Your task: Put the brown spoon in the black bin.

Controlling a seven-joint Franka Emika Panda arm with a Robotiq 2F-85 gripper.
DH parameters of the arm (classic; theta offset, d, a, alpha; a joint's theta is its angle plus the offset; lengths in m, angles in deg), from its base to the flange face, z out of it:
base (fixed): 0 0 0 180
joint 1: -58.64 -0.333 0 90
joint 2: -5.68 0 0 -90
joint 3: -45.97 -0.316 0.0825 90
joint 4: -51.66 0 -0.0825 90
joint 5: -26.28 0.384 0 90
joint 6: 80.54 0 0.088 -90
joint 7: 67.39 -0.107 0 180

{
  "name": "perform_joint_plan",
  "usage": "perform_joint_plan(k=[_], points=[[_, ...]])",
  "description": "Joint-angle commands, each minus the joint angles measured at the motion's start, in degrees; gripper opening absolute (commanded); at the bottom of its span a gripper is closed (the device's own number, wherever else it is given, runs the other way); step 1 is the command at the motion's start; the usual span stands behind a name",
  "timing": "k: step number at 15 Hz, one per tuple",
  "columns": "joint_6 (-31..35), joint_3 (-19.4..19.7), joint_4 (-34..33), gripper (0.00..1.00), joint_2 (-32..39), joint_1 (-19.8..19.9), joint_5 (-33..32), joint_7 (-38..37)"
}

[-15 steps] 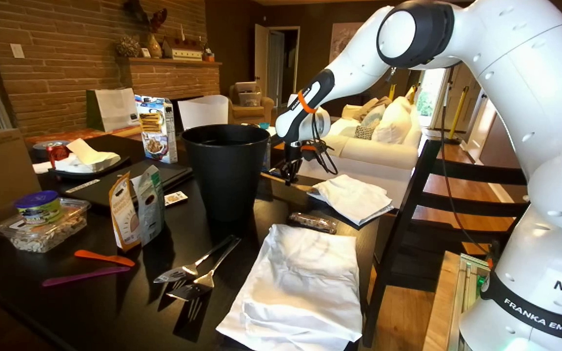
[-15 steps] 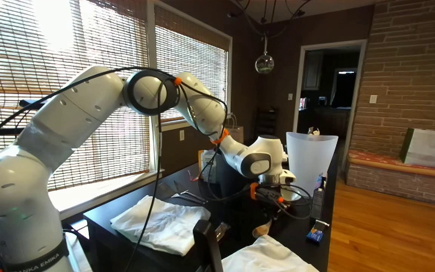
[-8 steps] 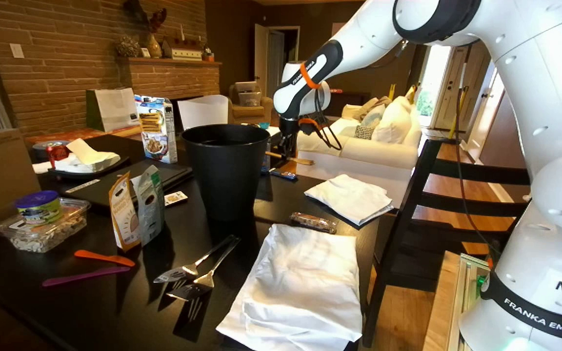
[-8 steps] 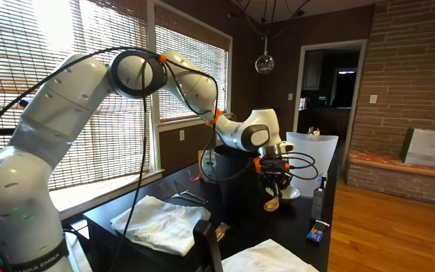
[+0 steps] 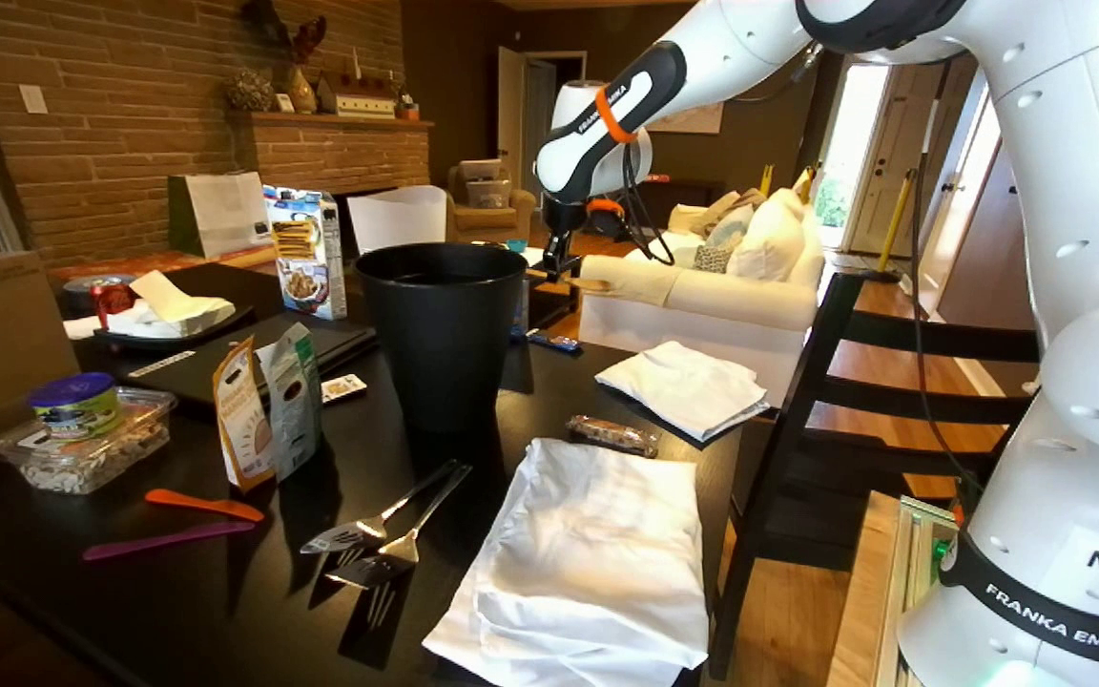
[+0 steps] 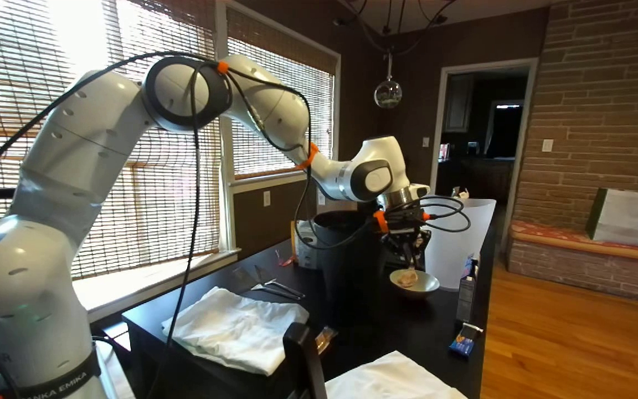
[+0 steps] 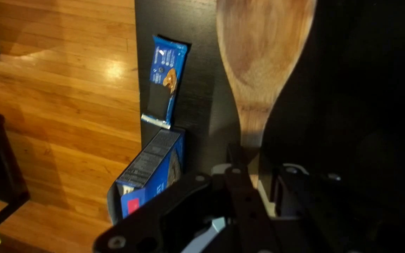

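In an exterior view the spoon (image 5: pixel 591 284) hung clear of the tabletop (image 6: pixel 424 332); a second earlier it had been down near the surface, and it had risen steadily since. In the wrist view the end effector (image 7: pixel 254 160) pinched it by the handle, a finger on each side, with the broad head sticking out past the tips. That suggested the pick was done and the carry was the step in hand. The bin (image 5: pixel 440 353) stood upright, beside the spoon in both exterior views rather than under it. Whether the spoon had gained the height of the rim was hard to judge from these angles. The next move likely called for more lift, then a shift over the mouth before release; too low a pass could have struck the rim and tipped the bin.
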Motion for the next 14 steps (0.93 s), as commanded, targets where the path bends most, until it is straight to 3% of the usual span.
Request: perform_joint_plan(k=[1, 9, 14], points=[[4.09, 0.16, 3.28, 0.05, -5.25, -0.79, -3.29, 4.79], [15.35, -0.50, 8.05, 0.05, -11.82, -2.85, -7.40, 18.94], [19.79, 2.93, 11.32, 0.04, -14.28, -5.54, -16.86, 22.63]])
